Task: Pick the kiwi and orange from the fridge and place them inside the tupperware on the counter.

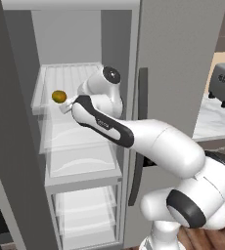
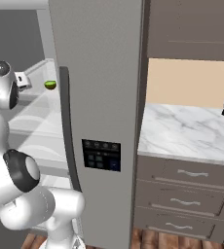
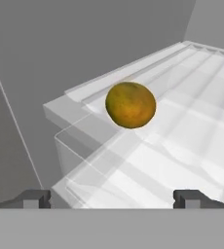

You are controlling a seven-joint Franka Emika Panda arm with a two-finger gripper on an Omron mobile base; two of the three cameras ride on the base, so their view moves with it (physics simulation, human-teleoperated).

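Spread tool (image 3: 112,198) facing orange (image 3: 131,105)

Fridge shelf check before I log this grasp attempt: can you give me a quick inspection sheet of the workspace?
Surface: ribbed translucent shelf inside the open fridge.
Job's things: orange on that shelf near its edge; kiwi also in the fridge.
Clutter: nothing seen.
Grippers: gripper open, short of the orange, not touching.
Cables: nothing seen.
Surroundings: marble counter over drawers, dark appliance on it.
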